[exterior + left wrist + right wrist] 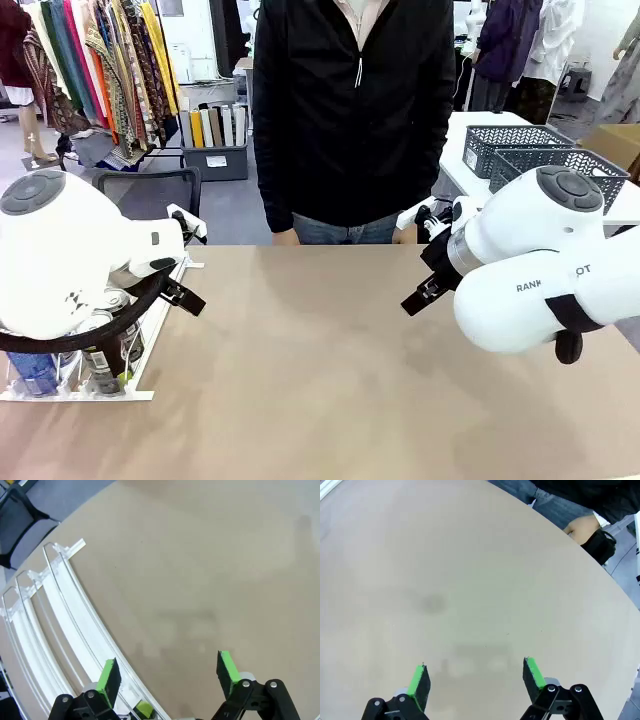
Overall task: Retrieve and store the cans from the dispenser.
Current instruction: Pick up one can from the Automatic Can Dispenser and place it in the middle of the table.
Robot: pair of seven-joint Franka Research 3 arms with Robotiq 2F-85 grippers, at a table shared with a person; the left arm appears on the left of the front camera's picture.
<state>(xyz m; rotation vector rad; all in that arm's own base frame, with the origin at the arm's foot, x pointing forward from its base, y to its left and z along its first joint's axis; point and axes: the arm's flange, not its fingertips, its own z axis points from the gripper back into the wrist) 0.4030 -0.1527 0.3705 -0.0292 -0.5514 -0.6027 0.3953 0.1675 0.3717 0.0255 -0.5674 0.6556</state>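
Note:
The white dispenser point(110, 393) lies at the table's left edge, largely covered by my left arm. In its near end stand cans: a blue one point(35, 373), a dark one point(100, 372), and silver tops point(112, 300) behind them. In the left wrist view the dispenser's long rails point(62, 615) curve along the left, with clear stops at their far end. My left gripper point(167, 672) hangs open beside the rails, over bare table, holding nothing. My right gripper point(476, 677) is open too, above the tan tabletop on the right side, far from the cans.
A person in a black jacket point(350, 120) stands at the far edge, one hand point(580, 527) resting near the table's rim. Grey lattice baskets point(530, 150) sit on a side table at back right. A black chair point(150, 190) stands behind the left arm.

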